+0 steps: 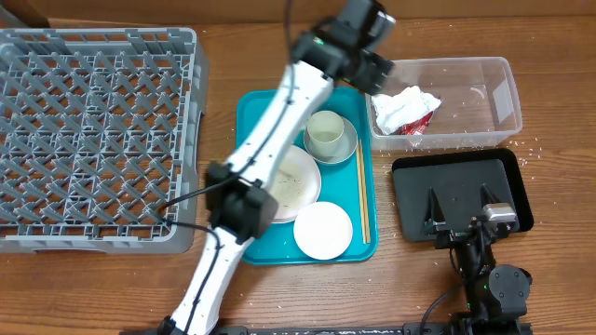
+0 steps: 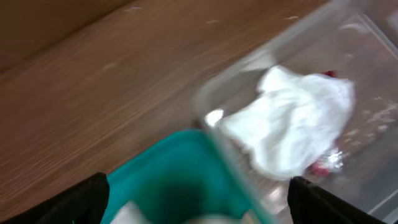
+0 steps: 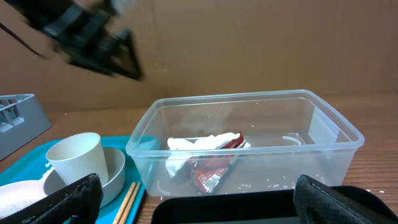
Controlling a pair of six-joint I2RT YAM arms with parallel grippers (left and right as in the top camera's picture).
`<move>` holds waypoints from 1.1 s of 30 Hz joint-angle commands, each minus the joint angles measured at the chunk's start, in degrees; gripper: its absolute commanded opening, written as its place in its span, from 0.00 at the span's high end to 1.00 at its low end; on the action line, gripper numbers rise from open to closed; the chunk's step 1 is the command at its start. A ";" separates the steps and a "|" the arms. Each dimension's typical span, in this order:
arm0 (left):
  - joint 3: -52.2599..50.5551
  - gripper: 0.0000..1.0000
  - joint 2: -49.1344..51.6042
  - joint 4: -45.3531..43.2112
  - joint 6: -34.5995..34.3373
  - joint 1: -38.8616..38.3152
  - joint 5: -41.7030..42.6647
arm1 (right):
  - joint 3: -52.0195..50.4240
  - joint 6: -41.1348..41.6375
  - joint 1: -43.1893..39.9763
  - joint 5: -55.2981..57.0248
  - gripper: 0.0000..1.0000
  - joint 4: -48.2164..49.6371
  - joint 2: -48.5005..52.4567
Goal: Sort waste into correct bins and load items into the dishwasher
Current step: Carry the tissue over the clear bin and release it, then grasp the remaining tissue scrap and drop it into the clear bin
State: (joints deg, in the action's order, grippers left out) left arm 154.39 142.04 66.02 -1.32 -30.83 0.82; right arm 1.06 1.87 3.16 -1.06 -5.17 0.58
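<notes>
My left gripper [image 1: 372, 70] is open and empty, high over the far right corner of the teal tray [image 1: 251, 112], beside the clear plastic bin [image 1: 503, 93]. The bin holds a crumpled white napkin [image 1: 402, 104] and a red wrapper [image 1: 416, 127]. The tray carries a cup [image 1: 326, 130] in a bowl [image 1: 349, 144], a dirty plate [image 1: 293, 181], a small white plate [image 1: 323, 230] and chopsticks [image 1: 362, 191]. My right gripper [image 1: 461, 219] is open and empty over the black tray [image 1: 410, 177]. In the left wrist view the napkin [image 2: 292, 121] lies beyond the open fingers [image 2: 199, 199].
A grey dishwasher rack [image 1: 93, 140] fills the left of the table. Rice grains lie scattered in the bin and on the wood at the right. In the right wrist view the bin [image 3: 249, 118], cup [image 3: 74, 158] and chopsticks [image 3: 127, 199] show.
</notes>
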 commanded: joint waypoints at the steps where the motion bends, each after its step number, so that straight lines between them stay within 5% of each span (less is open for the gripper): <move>1: 2.54 0.02 -6.95 6.38 -0.37 5.40 -7.85 | -0.59 -0.20 0.42 0.37 0.00 0.33 -0.42; 8: -1.53 0.03 -4.37 19.65 4.20 15.37 -0.44 | -0.59 -0.20 0.42 0.37 0.00 0.33 -0.42; 17: -5.05 0.11 3.39 19.91 13.35 18.93 12.85 | -0.59 -0.20 0.42 0.37 0.00 0.33 -0.42; 33: -5.05 0.18 14.84 15.50 10.05 14.73 13.18 | -0.59 -0.20 0.42 0.37 0.00 0.33 -0.42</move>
State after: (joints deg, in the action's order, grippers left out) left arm 149.16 154.61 81.97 10.24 -15.53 12.95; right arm 1.06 1.87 3.16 -1.06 -5.15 0.58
